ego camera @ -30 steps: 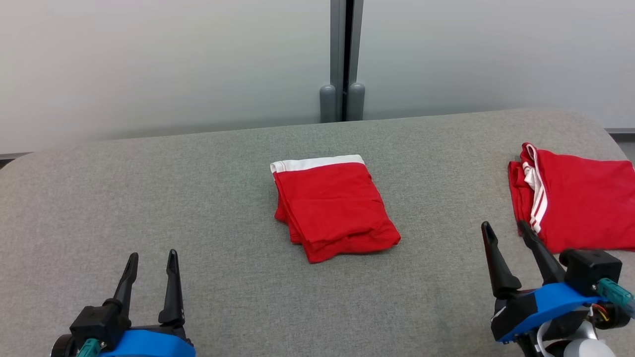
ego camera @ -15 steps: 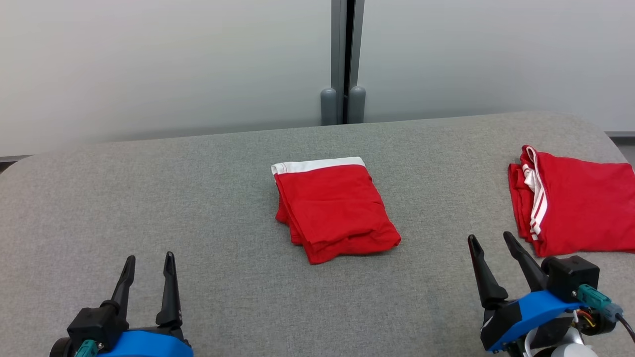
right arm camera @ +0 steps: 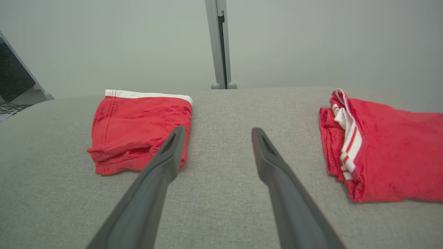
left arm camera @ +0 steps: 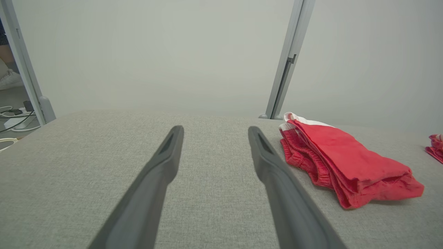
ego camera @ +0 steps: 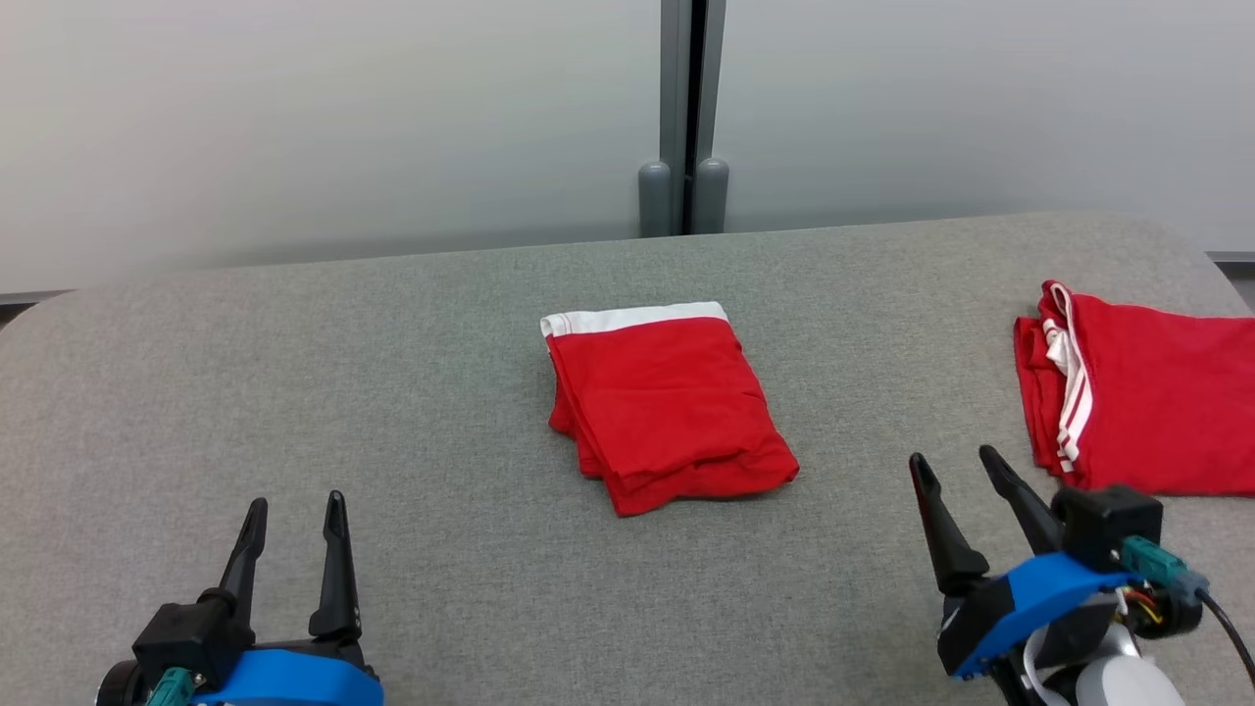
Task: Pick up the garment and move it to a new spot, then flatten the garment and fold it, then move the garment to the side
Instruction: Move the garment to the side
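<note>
A red garment with a white waistband lies folded in the middle of the grey table; it also appears as the garment right of my left fingers and the garment left of my right fingers. My left gripper hovers open and empty at the lower left, well short of it; between its own fingers, the left gripper frames bare table. My right gripper stands open and empty at the lower right, between the two red pieces, and the right gripper points at bare table.
A second folded red garment with white stripes lies at the table's right edge, also seen as the striped garment. Pale partition panels and a grey post stand behind the table. Cables lie on the floor beyond the left edge.
My right gripper has drawn back and to the left, away from the striped garment. The head view has shifted slightly. My left gripper stays where it was.
</note>
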Tool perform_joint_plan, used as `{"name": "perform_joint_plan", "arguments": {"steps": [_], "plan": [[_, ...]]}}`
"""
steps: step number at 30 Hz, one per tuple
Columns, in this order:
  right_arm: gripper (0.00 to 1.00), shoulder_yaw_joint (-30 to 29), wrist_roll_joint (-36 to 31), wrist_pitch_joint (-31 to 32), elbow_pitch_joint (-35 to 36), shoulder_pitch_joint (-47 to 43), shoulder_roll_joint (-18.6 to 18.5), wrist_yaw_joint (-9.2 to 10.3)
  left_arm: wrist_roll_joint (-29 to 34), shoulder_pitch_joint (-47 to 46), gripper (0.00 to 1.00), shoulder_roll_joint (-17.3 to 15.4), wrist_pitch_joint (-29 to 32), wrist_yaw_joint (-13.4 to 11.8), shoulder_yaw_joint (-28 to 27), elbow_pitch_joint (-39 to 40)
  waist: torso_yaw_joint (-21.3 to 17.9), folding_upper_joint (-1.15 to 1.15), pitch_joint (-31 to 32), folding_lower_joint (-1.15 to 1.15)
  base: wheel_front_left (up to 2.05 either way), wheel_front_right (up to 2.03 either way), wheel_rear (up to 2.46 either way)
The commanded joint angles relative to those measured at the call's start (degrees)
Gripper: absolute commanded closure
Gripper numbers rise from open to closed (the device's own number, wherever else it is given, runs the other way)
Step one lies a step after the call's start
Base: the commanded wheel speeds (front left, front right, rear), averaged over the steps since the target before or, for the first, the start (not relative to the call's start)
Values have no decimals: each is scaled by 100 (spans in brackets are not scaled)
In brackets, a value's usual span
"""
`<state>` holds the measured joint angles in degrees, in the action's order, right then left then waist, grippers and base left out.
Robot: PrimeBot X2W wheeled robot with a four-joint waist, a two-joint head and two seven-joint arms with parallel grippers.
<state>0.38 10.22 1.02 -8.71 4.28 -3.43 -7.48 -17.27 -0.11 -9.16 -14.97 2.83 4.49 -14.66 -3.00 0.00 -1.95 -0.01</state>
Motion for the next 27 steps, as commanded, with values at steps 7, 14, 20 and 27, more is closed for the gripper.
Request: {"name": "perform_joint_plan", "arguments": {"steps": [7,14,20,27], "plan": [[0,73,139,945,-445,1102,-114,-3,-33,-239,0,-3,-2,7,79,70,297,0,-283,1,0,0,0],[0,-291,123,2163,-1767,2474,-99,-3,14,-470,0,15,-10,70,200,113,795,0,-613,1,0,0,0],[0,-885,-207,2438,-2863,3346,-12,-3,70,-685,0,47,-18,135,311,144,1215,0,-900,1,0,0,0],[0,-1428,-680,2307,-3921,3925,43,-3,109,-889,0,120,-23,190,388,107,1545,0,-1164,1,0,0,0]]}}
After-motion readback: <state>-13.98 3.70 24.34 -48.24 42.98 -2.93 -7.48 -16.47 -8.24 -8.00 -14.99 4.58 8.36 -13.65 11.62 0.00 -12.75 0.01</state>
